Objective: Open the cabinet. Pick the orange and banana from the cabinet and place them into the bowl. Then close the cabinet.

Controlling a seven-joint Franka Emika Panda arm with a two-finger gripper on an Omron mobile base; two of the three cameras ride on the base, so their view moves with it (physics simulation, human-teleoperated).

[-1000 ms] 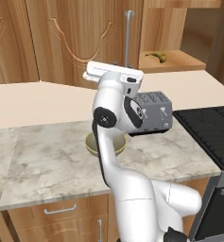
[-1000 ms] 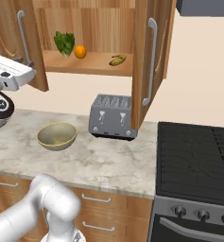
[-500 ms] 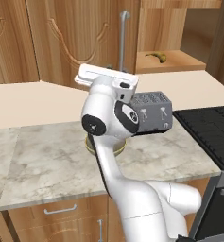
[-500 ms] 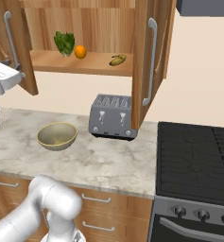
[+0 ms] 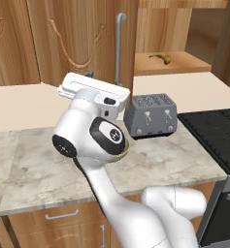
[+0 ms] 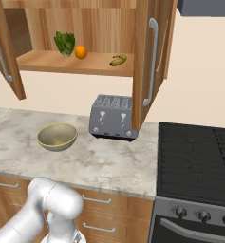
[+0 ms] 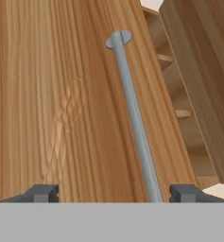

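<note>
Left cabinet door (image 7: pixel 61 94) swung wide: gripper (image 7: pixel 114 193) spread, grasping nothing, bar handle (image 7: pixel 134 118) toward its 1 o'clock (judgement: finish opening, then approach orange (image 6: pixel 80 52)).

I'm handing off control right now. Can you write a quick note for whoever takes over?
Claw: open, fingertips either side of the left door's handle, holding nothing.
Cabinet: both doors swung open.
Orange and banana: on the cabinet shelf, beside a leafy green vegetable.
Bowl: empty, on the counter left of the toaster.
Done: opening.
Left: move both fruits into the bowl, close the cabinet.
</note>
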